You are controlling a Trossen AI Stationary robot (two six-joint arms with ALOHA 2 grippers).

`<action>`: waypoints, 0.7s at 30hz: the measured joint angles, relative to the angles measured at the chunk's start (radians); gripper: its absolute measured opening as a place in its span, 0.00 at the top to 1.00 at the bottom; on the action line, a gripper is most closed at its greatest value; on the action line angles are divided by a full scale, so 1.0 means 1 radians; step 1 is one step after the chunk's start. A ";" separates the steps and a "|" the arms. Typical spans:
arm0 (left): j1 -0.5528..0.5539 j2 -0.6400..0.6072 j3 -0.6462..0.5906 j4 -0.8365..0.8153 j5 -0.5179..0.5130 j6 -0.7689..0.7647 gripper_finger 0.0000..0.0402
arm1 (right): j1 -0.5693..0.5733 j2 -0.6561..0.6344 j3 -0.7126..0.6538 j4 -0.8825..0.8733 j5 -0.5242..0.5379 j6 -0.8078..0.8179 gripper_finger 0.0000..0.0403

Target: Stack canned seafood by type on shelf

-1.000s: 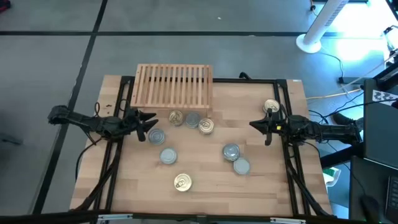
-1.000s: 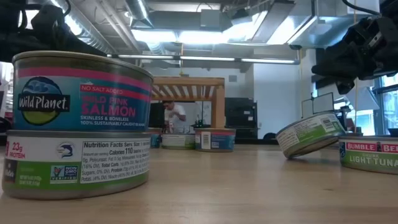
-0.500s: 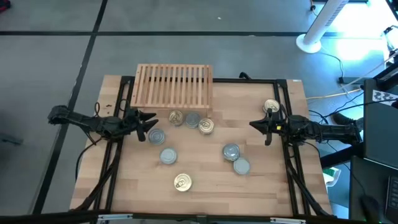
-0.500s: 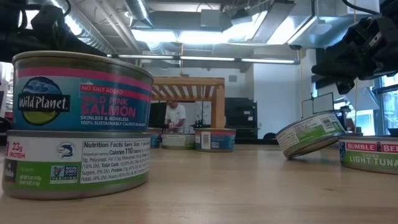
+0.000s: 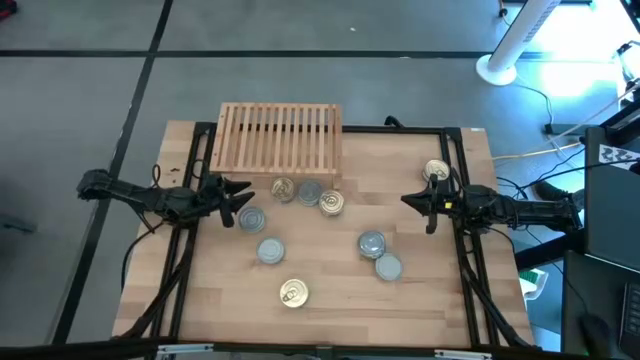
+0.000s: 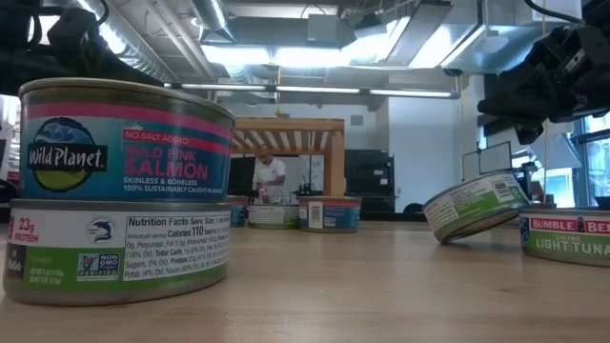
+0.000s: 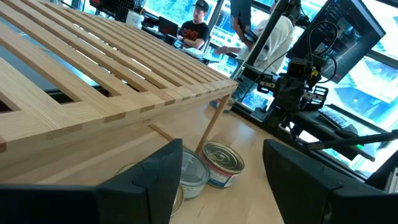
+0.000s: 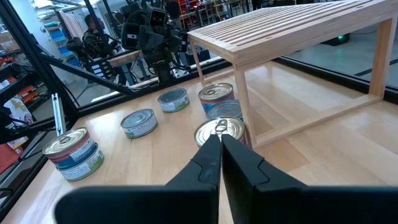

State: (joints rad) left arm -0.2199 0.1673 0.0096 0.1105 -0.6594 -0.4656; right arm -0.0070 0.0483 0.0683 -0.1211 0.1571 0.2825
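Observation:
The light-wood slatted shelf [image 5: 280, 138] stands at the table's far left, with nothing on its top. Several tins lie on the table in front of it: gold-lidded tins [image 5: 282, 189] [image 5: 332, 204] and a silver tin [image 5: 309, 191] by its near edge, silver tins [image 5: 251, 217] [image 5: 270, 251] [image 5: 372, 243] [image 5: 388, 267] further out. A gold-lidded stack of two [image 6: 124, 191] stands near the front edge, and one gold tin [image 5: 436, 172] lies far right. My left gripper [image 5: 238, 202] is open and empty left of the tins. My right gripper [image 5: 407, 200] is shut and empty at the right.
In the low view one tin [image 6: 474, 205] sits tilted beside a tuna tin [image 6: 570, 233]. Black frame rails [image 5: 470, 270] run along the table's left and right sides. Bare wood lies at the table's front middle [image 5: 340, 310]. A person [image 6: 272, 176] shows in the room behind.

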 joint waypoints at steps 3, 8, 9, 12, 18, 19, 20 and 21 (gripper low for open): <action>0.000 0.000 0.000 0.000 0.000 0.000 0.46 | 0.000 0.000 0.000 0.001 0.011 0.000 0.96; 0.000 0.000 0.000 0.000 0.000 0.000 0.46 | 0.000 0.000 0.000 0.000 -0.012 0.025 0.96; 0.000 0.000 0.000 0.000 0.000 0.000 0.46 | 0.000 0.000 0.000 0.000 -0.022 0.024 0.96; 0.000 0.000 0.000 0.000 0.000 0.000 0.46 | 0.000 0.000 0.000 -0.001 -0.051 0.000 0.95; 0.000 0.000 0.000 0.000 0.000 0.000 0.46 | 0.000 0.000 -0.001 -0.001 -0.088 -0.002 0.79; 0.000 0.000 0.000 0.000 0.000 0.000 0.46 | 0.000 0.000 -0.001 -0.001 -0.089 -0.001 0.74; 0.000 0.000 0.000 0.000 0.000 -0.001 0.46 | 0.000 0.000 -0.001 -0.001 -0.089 -0.001 0.69; 0.000 0.000 0.000 0.000 0.000 -0.006 0.46 | 0.000 0.000 -0.001 -0.001 -0.089 -0.002 0.64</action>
State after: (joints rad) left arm -0.2199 0.1673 0.0097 0.1107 -0.6590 -0.4714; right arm -0.0071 0.0480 0.0677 -0.1223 0.0681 0.2810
